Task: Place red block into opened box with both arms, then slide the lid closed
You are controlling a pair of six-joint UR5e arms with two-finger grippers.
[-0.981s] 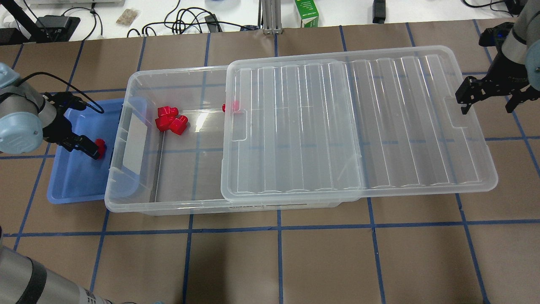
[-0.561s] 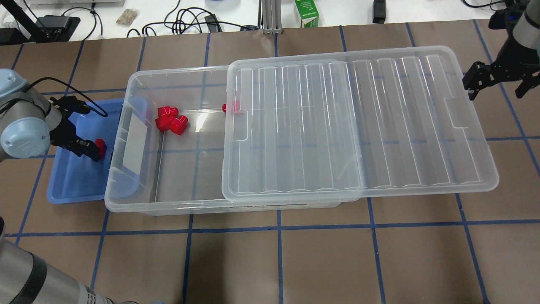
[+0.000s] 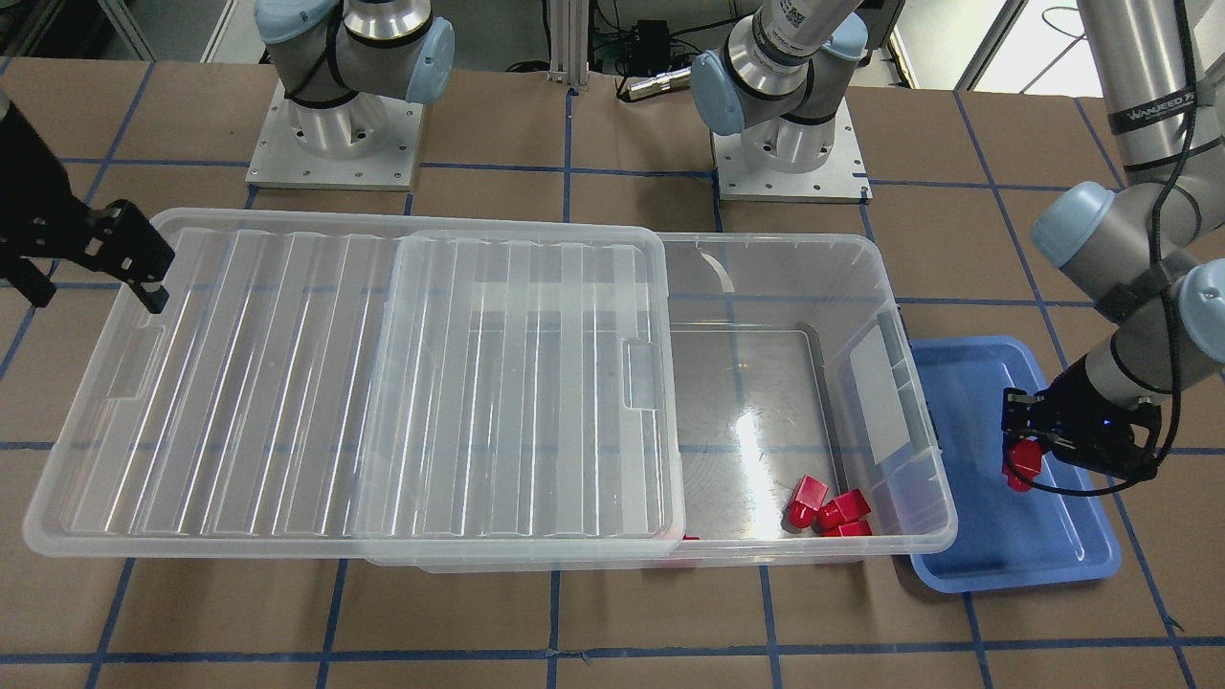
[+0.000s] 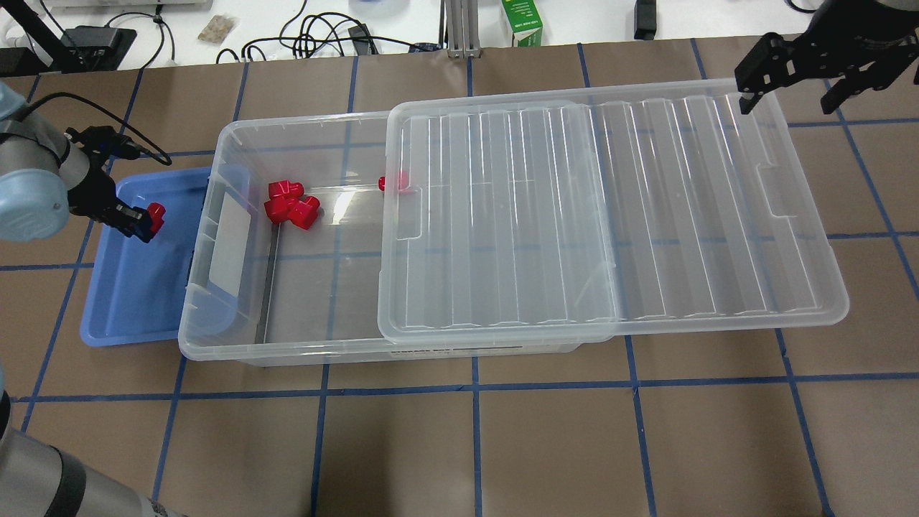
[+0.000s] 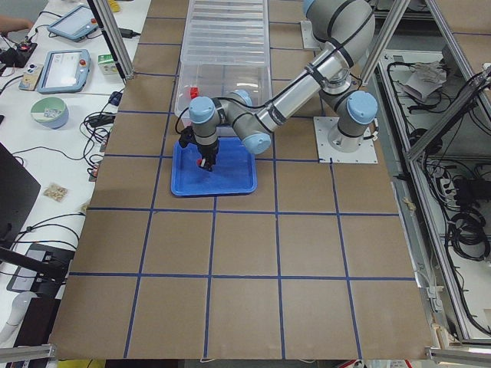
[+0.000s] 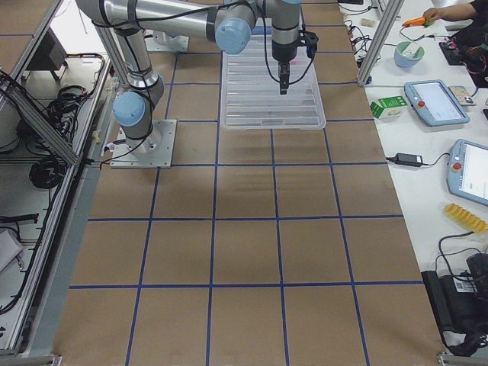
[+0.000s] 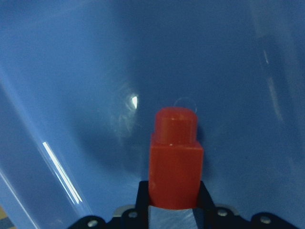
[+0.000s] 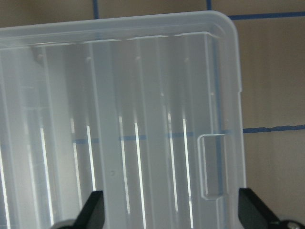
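Note:
My left gripper [image 4: 146, 222] is shut on a red block [image 4: 156, 212] and holds it above the blue tray [image 4: 129, 309]; the left wrist view shows the block [image 7: 174, 160] peg-forward between the jaws. The clear box [image 4: 287, 357] stands open on its left half, with four red blocks [image 4: 291, 205] inside. One of them [image 4: 393, 182] lies partly under the lid's edge. The ribbed lid [image 4: 610, 215] covers the box's right half and overhangs to the right. My right gripper [image 4: 790, 86] hangs open over the lid's far right corner [image 8: 209, 28], holding nothing.
The blue tray [image 3: 1043, 545] butts against the box's short end [image 3: 919, 402]. Cables, a green carton [image 4: 522, 21] and devices lie beyond the table's far edge. Brown paper with blue tape lines [image 4: 474, 388] covers the table in front of the box.
My left gripper has closed on the red block. The right gripper moved away from the lid's right handle recess toward its far corner.

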